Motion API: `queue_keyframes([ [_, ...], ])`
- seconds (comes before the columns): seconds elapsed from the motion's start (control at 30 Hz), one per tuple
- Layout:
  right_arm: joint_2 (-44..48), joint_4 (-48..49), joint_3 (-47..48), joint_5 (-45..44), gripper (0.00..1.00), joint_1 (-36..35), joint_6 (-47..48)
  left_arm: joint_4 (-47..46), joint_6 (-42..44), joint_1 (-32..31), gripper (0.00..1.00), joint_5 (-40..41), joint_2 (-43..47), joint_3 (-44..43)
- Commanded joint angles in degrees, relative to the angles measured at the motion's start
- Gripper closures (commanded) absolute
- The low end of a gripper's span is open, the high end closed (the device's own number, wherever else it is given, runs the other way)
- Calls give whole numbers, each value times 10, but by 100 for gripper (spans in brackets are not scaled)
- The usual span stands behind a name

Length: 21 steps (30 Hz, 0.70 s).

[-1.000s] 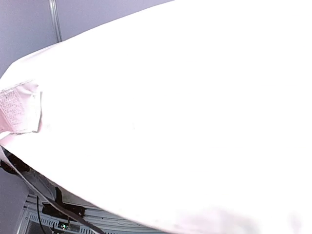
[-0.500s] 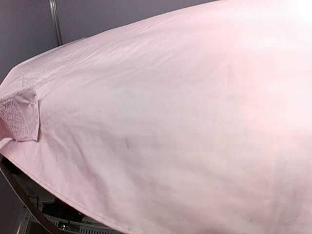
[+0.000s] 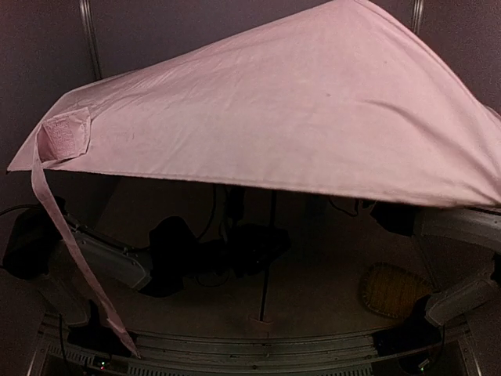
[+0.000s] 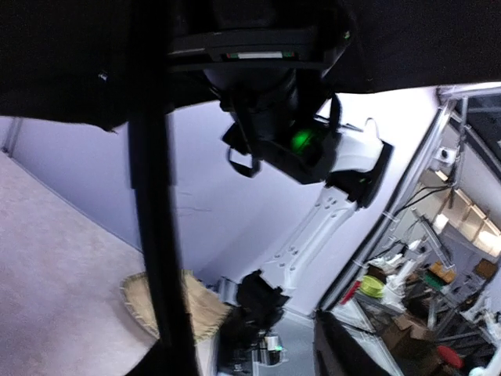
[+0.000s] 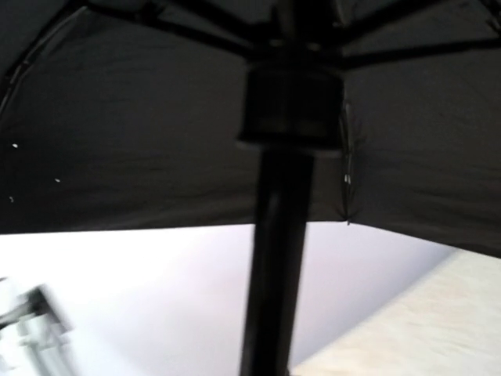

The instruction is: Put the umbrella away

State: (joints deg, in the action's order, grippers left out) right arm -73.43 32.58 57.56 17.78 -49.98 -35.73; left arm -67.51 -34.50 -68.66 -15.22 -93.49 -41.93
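Observation:
The umbrella [image 3: 313, 117] stands open, its pale pink canopy filling the upper top view and a strap [image 3: 70, 251] hanging at the left. Its thin black shaft [image 3: 267, 258] runs down to the small pink handle [image 3: 261, 321] near the table's front edge. My left gripper [image 4: 250, 362] is open, with the blurred shaft [image 4: 156, 235] beside its left finger. In the right wrist view the shaft [image 5: 278, 274] rises from between the jaws to the runner [image 5: 291, 102] under the black lining. My right gripper's fingers do not show. The right wrist [image 4: 301, 141] sits just under the canopy.
A woven bamboo tray [image 3: 391, 288] lies on the table at the right, also in the left wrist view as the tray [image 4: 200, 309]. The left arm [image 3: 109, 262] and the right arm [image 3: 462, 298] are in shadow under the canopy, with cables behind the shaft.
The canopy has dropped away from the top camera. It filled most of the view before; now its edge, the shaft, the handle, the arms and the tray show beneath it.

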Motion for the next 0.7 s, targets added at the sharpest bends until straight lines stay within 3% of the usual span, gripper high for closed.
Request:
queue_keyframes([
  [0.0, 12, -54, 7, -183, 100, 9, 57, 46, 2, -3, 43, 38, 3, -5],
  [0.1, -3, -109, 29, -254, 100, 9, 77, 119, 19, -4, 36, 117, 6, -9],
  [0.2, -28, -151, 60, -302, 100, 5, 87, 132, 35, -3, 31, 197, 10, 12],
  [0.47, -75, -156, 91, -363, 100, -15, 107, 227, 76, -3, 30, 334, -35, -10],
  [0.67, -89, -147, 93, -357, 100, -16, 99, 199, 86, -3, 31, 334, -75, -18],
])
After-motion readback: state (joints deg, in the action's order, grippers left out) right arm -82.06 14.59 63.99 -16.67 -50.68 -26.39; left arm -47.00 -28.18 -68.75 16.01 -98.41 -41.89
